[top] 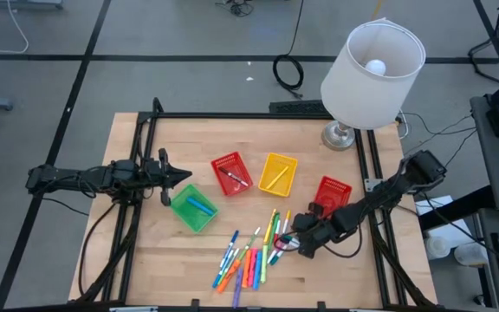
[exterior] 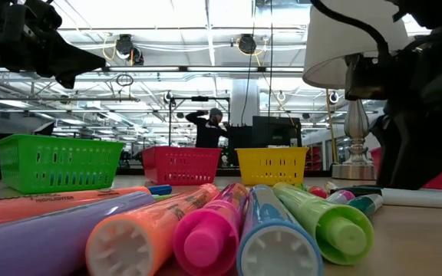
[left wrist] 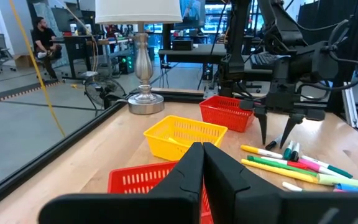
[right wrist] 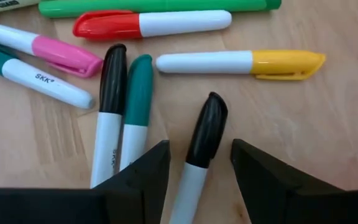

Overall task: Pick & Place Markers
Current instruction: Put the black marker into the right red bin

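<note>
You see two matte-black jointed arms, the left arm and the right arm, each trailing thin black cables and ending in wedge-shaped black fingers.

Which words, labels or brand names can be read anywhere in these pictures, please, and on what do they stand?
"SKK": on the white barrel of the teal-capped marker, right wrist view.
"HIGHLIGHTER", only faintly legible: on the orange highlighter, low view.
Too blurred to read: print along the white barrel of the black-capped marker, and dark lettering on the pale marker at the right wrist picture's corner.
Nothing else legible.
</note>
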